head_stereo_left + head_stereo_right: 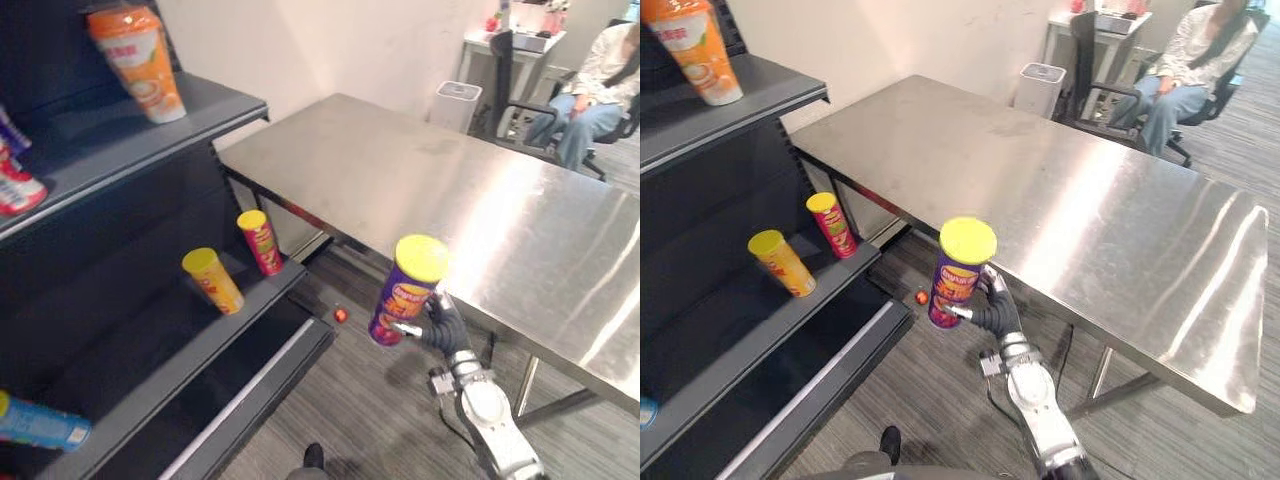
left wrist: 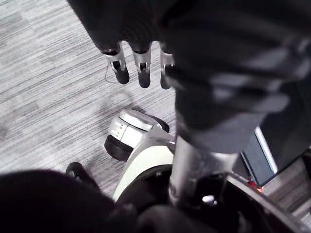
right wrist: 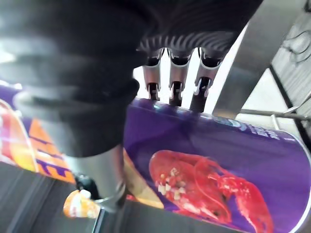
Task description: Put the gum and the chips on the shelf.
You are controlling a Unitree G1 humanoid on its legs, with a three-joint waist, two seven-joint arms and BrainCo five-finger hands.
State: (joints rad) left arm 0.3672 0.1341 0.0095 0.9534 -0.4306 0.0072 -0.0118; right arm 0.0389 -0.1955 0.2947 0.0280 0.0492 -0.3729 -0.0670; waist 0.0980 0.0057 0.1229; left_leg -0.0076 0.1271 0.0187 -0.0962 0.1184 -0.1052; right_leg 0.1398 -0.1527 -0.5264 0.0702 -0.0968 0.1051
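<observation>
Got the chips (image 1: pixel 405 290) wrapped up in the right hand (image 1: pixel 440 325), fingers and thumb curled round the lower half of the tube, yellow lid up and leaning a bit away from the palm. Gripped low like that probably to leave the top free and the tube steady for setting down. Held out in the air over the carpet, just clear of the table (image 1: pixel 420 170) edge on the hand's right, so likely mid-carry toward the shelf (image 1: pixel 120 330) well off to its left. Plenty of bare board there beside the yellow can (image 1: pixel 212 280) and red can (image 1: pixel 260 242). Can't spot the gum for sure; maybe the tiny red thing (image 1: pixel 341 315) down on the carpet just left of the hand, too small to tell. Nothing in the left hand (image 2: pixel 141 68), dangling with fingers loose and straight.
</observation>
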